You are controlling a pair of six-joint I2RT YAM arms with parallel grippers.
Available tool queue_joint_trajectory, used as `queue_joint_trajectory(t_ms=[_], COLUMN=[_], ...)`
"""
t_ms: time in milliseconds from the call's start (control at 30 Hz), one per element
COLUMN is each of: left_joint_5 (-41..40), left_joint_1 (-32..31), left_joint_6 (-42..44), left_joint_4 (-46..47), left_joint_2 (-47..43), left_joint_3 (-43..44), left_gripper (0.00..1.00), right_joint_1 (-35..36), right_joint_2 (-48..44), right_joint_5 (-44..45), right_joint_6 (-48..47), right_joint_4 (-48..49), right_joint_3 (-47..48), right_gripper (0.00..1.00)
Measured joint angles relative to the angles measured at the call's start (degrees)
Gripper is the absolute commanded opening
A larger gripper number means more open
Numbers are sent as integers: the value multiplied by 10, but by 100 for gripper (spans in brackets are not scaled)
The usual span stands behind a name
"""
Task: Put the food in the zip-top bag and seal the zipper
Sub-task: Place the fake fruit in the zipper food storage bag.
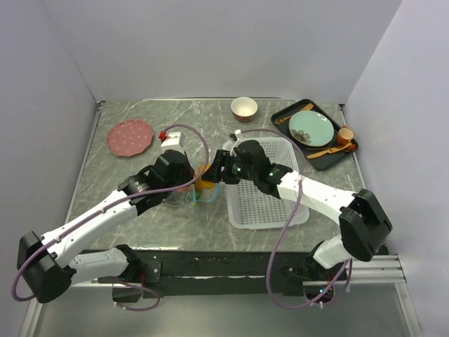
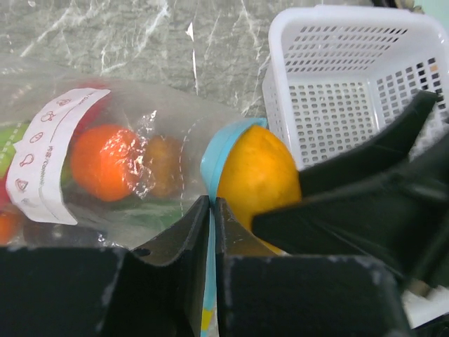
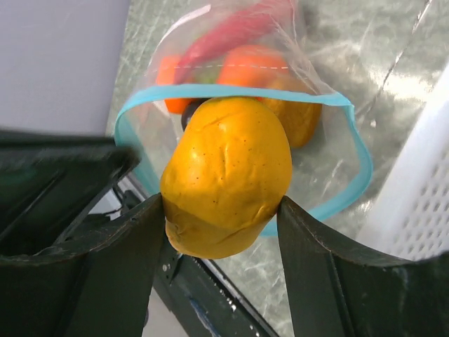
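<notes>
The clear zip-top bag (image 2: pixel 105 161) is held up over the marble table, its mouth held wide as a teal loop, the zipper (image 3: pixel 347 189). Inside it I see an orange (image 2: pixel 105 161), a brown kiwi (image 2: pixel 163 165), a red chili (image 3: pixel 238 31) and something green. My left gripper (image 2: pixel 212 210) is shut on the zipper's edge (image 2: pixel 214 158). My right gripper (image 3: pixel 221 210) is shut on the yellow fruit (image 3: pixel 228 172), which sits at the bag's mouth, partly through the loop. From above, both grippers meet over the bag (image 1: pixel 191 195) beside the yellow fruit (image 1: pixel 206 184).
A white mesh basket (image 1: pixel 266 203) stands right of the bag, close to my right arm. At the back are a pink plate (image 1: pixel 130 137), a small bowl (image 1: pixel 243 107) and a black tray (image 1: pixel 351 151) with a teal plate, wooden spoons and a cup.
</notes>
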Motion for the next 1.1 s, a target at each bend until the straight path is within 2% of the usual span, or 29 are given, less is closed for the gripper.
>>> queue_joint_trajectory(t_ms=[133, 300, 500, 600, 633, 667, 767, 867, 1000, 1033, 1100], left_joint_5=[-4, -12, -24, -26, -29, -31, -43, -59, -73, -76, -81], left_joint_1=[0, 1, 5, 7, 7, 7, 8, 11, 16, 16, 18], left_joint_6=[0, -1, -3, -3, -4, -3, -5, -6, -16, -17, -19], left_joint_4=[-1, -7, -12, -13, -13, -14, -20, -27, -32, -33, -37], left_joint_2=[-14, -17, -16, -16, -17, -19, -32, -58, -91, -98, -106], left_joint_3=[0, 10, 23, 23, 23, 23, 23, 21, 16, 12, 7], left_gripper=[13, 6, 8, 17, 30, 34, 38, 47, 53, 54, 55], right_joint_1=[3, 17, 38, 44, 45, 46, 49, 55, 64, 66, 68], right_joint_2=[41, 81, 103, 108, 110, 113, 126, 141, 157, 161, 168], right_joint_5=[0, 6, 17, 20, 20, 21, 26, 31, 32, 31, 28], right_joint_6=[-10, -20, -24, -18, -14, -10, 4, 20, 33, 35, 38], right_joint_4=[-17, -49, -66, -61, -59, -55, -42, -31, -7, -1, 8], right_joint_3=[38, 74, 101, 104, 104, 104, 104, 104, 104, 104, 104], right_gripper=[38, 40, 44, 46, 47, 47, 47, 48, 54, 61, 68])
